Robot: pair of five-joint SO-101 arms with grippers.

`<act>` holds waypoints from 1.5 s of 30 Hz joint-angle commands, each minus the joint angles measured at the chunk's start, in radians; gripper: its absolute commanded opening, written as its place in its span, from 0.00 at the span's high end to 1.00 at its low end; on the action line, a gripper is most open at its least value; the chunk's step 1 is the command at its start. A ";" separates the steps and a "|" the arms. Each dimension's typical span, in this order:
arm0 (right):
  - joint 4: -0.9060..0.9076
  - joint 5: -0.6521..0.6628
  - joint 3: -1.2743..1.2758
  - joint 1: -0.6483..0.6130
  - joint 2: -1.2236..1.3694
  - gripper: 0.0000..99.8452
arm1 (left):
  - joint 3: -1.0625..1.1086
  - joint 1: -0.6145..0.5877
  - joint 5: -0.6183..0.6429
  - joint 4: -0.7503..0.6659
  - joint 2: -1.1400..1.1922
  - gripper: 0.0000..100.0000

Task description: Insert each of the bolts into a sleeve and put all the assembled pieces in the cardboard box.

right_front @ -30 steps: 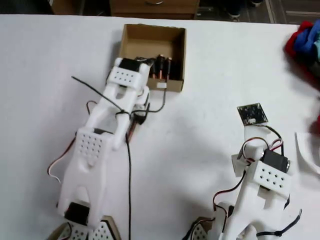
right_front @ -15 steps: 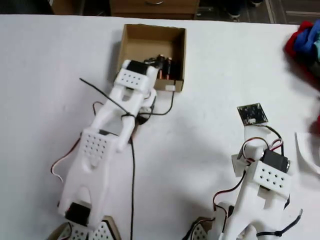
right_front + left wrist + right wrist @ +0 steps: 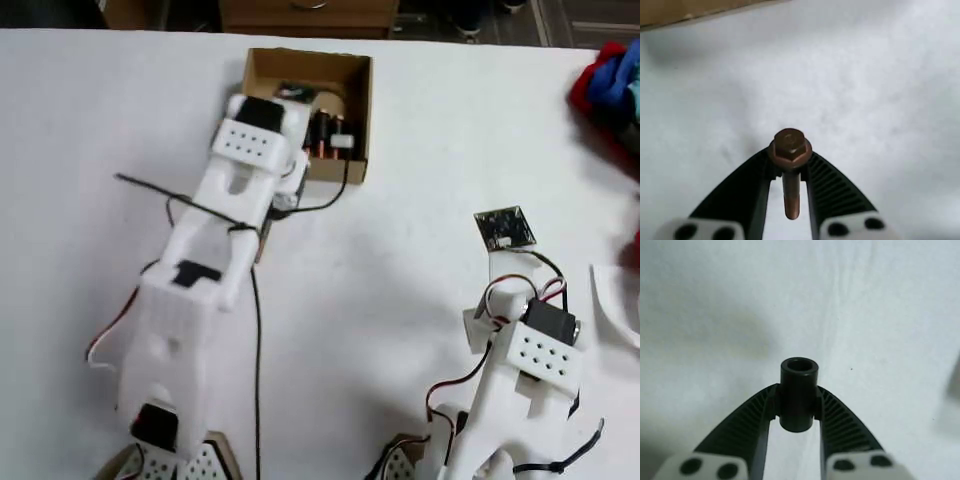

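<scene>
While the left arm is hanging at the near wall of the cardboard box, where assembled pieces are lying, the right arm is sitting well apart over the tabletop. On the left wrist view, the left gripper fingers are clamping a bolt just under its head, shank lying between them. On the right wrist view, the right gripper is pinching a sleeve across its body, likely leaving the bore free for insertion.
</scene>
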 commanded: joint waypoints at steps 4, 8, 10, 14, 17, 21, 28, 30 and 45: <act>-0.015 -0.005 0.009 -0.081 -0.031 0.98 | 0.308 0.044 0.003 -0.012 -0.491 0.97; -0.114 -0.176 0.055 -0.156 -0.031 0.98 | 0.572 0.034 0.005 -0.258 -0.747 0.97; -0.188 -0.290 0.072 -0.186 -0.033 0.98 | 0.750 0.031 0.005 -0.437 -0.876 0.97; -0.314 -0.434 0.077 -0.311 -0.033 0.98 | 1.116 0.025 -0.002 -0.852 -1.108 0.97; -0.394 -0.465 0.077 -0.463 -0.031 0.98 | 1.325 0.031 -0.002 -1.129 -1.240 0.97; -0.452 -0.470 0.074 -0.664 -0.031 0.98 | 1.472 0.041 -0.002 -1.353 -1.355 0.97; -0.581 -0.517 0.061 -0.783 -0.048 0.98 | 1.503 0.034 0.006 -1.519 -1.396 0.97; -0.631 -0.591 0.048 -0.800 -0.088 0.98 | 1.492 0.046 0.006 -1.553 -1.396 0.97; -1.190 -0.724 0.178 -0.816 -0.025 0.98 | 0.938 0.100 0.216 -1.203 -1.154 0.97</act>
